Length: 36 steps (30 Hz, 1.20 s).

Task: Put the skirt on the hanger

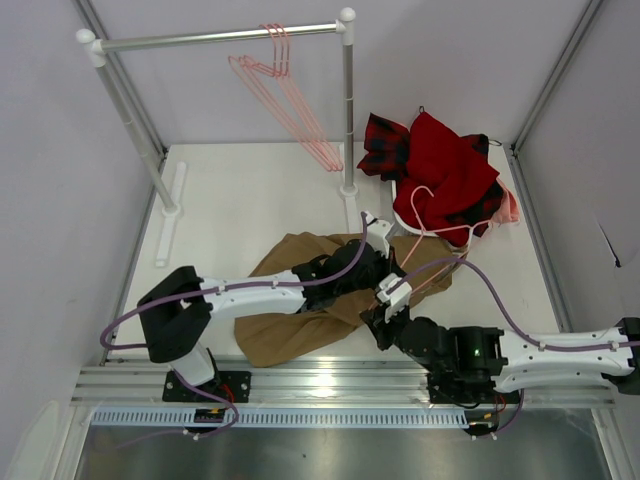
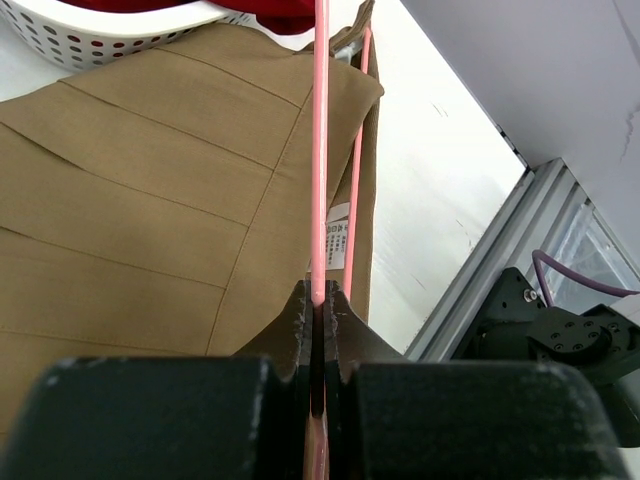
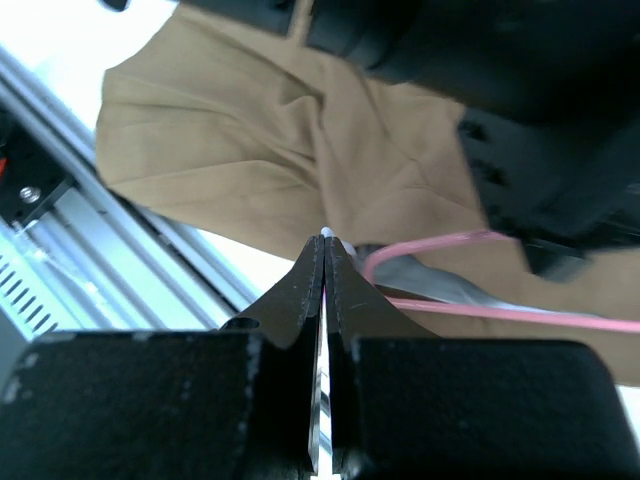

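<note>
On a white table [image 1: 250, 200] with pale walls on three sides, a tan, soft cloth skirt [image 1: 285, 340] lies spread out near the front edge. Two black-and-white robot arms reach over it, one from each side.

The left gripper [image 2: 318, 300] is clamped tight on one straight wire of a thin pink triangular hanger [image 2: 320, 150]. The hanger is held up above the right-hand part of the skirt. In the left wrist view, the gripped wire runs forward over the tan cloth, and a second pink wire runs close along the skirt's edge, beside a small white label. It is not clear whether any part of the hanger sits inside the garment. From above, the hanger's curved hook points away from the arms, towards a white perforated plastic basket [image 2: 90, 40].

The right gripper [image 3: 325, 250] has its black fingers pressed together over the skirt's near edge, close to a bend of pink wire. It cannot be told whether they pinch cloth or anything else.

A crumpled red garment [image 1: 445, 165] and a red-and-black plaid cloth [image 1: 385, 145] are heaped in the basket at the table's far right. At the back, several spare pink hangers [image 1: 290, 100] dangle from a white-posted clothes rail [image 1: 220, 38].
</note>
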Tool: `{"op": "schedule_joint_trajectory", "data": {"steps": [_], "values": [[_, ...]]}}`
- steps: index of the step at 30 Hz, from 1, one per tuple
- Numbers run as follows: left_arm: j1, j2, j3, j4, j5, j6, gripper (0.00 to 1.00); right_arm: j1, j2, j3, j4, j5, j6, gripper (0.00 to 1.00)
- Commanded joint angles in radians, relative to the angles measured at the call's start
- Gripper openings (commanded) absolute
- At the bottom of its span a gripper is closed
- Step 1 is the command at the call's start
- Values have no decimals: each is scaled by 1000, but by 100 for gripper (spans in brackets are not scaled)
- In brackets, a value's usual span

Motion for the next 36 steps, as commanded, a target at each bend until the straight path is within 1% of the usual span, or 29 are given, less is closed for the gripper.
{"op": "schedule_joint_trajectory", "data": {"steps": [1,6,11,18,23,28,33,36], "values": [[-2,-56,17,21,-39,19,0,5,-30,68,-53,93,-3,0],[-2,-87,14,15,-52,57,0,4,-60,88,-134,106,43,0],[-4,-107,-16,52,-53,88,0,7,-74,88,-136,89,50,0],[-21,-129,-16,41,-65,117,0,5,-76,86,-169,155,93,0],[-41,-117,-5,38,-85,114,0,4,-77,95,-100,184,63,0],[-70,-110,12,7,-119,120,0,4,-39,104,-97,256,59,0],[-80,-99,36,-25,-151,120,0,5,-22,111,-42,248,34,0],[-80,-108,46,-63,-173,125,0,4,-14,120,-68,271,33,0]]}}
